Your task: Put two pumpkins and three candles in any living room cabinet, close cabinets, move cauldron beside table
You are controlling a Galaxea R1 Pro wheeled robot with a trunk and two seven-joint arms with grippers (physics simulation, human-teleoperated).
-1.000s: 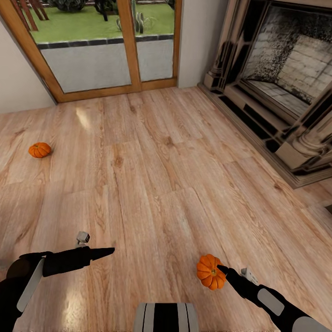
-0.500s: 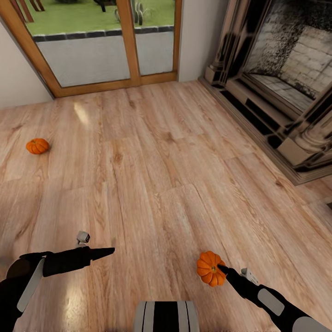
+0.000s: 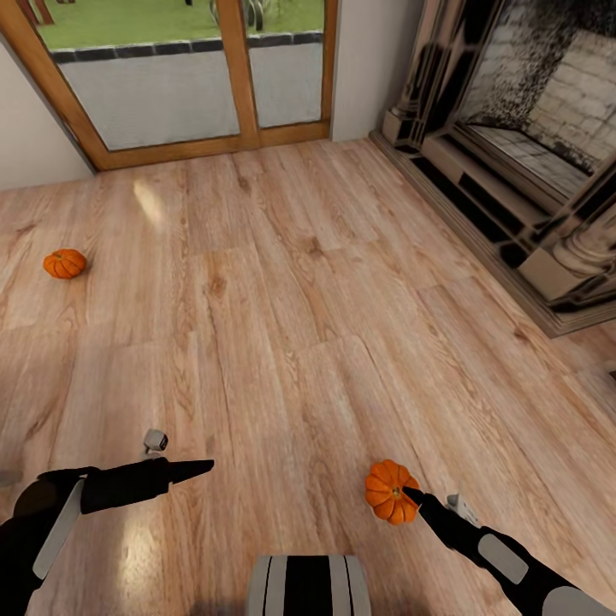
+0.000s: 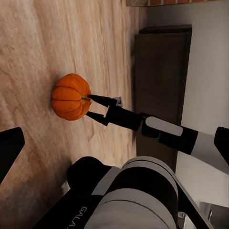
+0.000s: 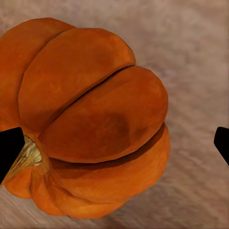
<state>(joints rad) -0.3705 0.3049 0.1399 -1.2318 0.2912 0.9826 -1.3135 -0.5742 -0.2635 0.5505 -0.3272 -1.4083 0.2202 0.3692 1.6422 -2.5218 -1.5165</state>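
The right pincer (image 3: 409,494) is spread open at a pumpkin (image 3: 389,491), one fingertip (image 4: 93,98) against its stem and the other beside it, not clamped. A second pumpkin (image 3: 65,263) sits on the wooden floor (image 3: 282,325), well apart near the glass doors (image 3: 188,81). The left pincer (image 3: 201,466) hangs over bare boards; it is open and empty.

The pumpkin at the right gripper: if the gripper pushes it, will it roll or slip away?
The pumpkin is round and ribbed, so it would probably roll on the smooth wood floor. Its curved skin looks slick, so the right gripper, whose fingers straddle the stem end, may slip off. It seems rigid.
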